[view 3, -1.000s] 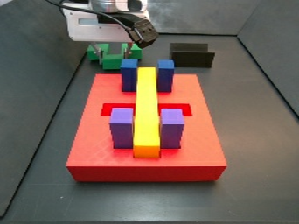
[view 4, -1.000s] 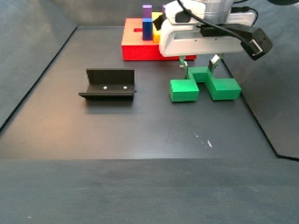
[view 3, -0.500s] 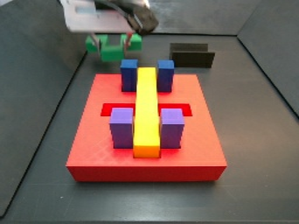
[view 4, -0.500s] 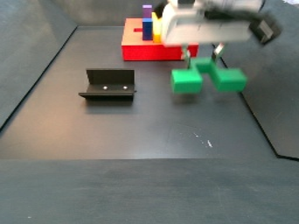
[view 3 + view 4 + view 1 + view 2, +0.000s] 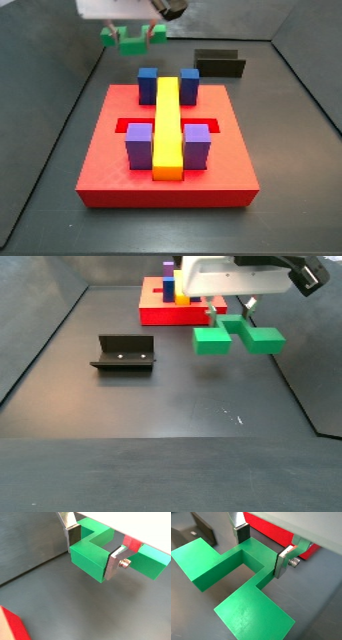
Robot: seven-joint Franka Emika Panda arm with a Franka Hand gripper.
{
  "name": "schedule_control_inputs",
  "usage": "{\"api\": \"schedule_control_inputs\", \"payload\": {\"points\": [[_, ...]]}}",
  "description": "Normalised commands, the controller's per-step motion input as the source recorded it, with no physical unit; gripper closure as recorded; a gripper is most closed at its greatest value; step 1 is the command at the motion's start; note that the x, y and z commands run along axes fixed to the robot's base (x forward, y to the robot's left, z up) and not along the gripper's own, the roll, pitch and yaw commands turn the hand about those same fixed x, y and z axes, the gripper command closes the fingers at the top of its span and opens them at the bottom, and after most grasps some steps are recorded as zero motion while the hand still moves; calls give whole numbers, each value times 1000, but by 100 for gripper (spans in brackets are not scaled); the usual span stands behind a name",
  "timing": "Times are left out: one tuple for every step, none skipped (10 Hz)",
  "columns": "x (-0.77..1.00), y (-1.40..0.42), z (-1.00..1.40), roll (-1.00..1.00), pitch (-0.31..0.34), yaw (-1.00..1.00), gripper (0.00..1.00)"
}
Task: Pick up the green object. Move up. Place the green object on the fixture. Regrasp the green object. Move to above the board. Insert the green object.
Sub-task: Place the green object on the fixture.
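Note:
My gripper (image 5: 231, 311) is shut on the green object (image 5: 237, 336), a bright green U-shaped block, and holds it in the air above the dark floor. In both wrist views the silver fingers (image 5: 117, 563) (image 5: 284, 559) clamp the block's middle bridge (image 5: 90, 554) (image 5: 248, 554). In a side view the green object (image 5: 130, 37) hangs behind the board (image 5: 167, 150). The red board carries a long yellow bar (image 5: 167, 125), blue blocks and purple blocks. The black fixture (image 5: 123, 353) stands on the floor to the side of the gripper; it also shows in a side view (image 5: 219, 62).
Dark walls enclose the floor on all sides (image 5: 54, 326). The red board's edge (image 5: 278, 532) shows just beyond the fingers in a wrist view. A corner of the fixture (image 5: 198, 532) lies beside the green object there.
My gripper has risen with the green object, lifting it off the floor. The board and the fixture have not moved.

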Motion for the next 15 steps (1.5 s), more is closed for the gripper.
{"api": "schedule_control_inputs", "payload": {"points": [[966,269,337,-349,0,-43,100],[1000,217,320,-351,11,-97,100],[1000,140,74,-331,0,-171,100],[1000,160,0,-311,-49,-260,100],[991,171,0,-329,-69,-274,100],[1000,169,0,-334,-40,-269,100],[1000,186,77,-406,0,-266,100],[1000,177,131,-431,0,-271,100],[1000,174,137,-434,0,-269,100],[1000,171,117,-414,0,-269,100],[1000,151,106,-406,0,-266,100],[1000,74,174,-483,34,-249,100],[1000,63,186,-494,40,-249,100],[1000,37,177,-500,60,-234,100],[989,0,137,-494,149,-183,100]]}}
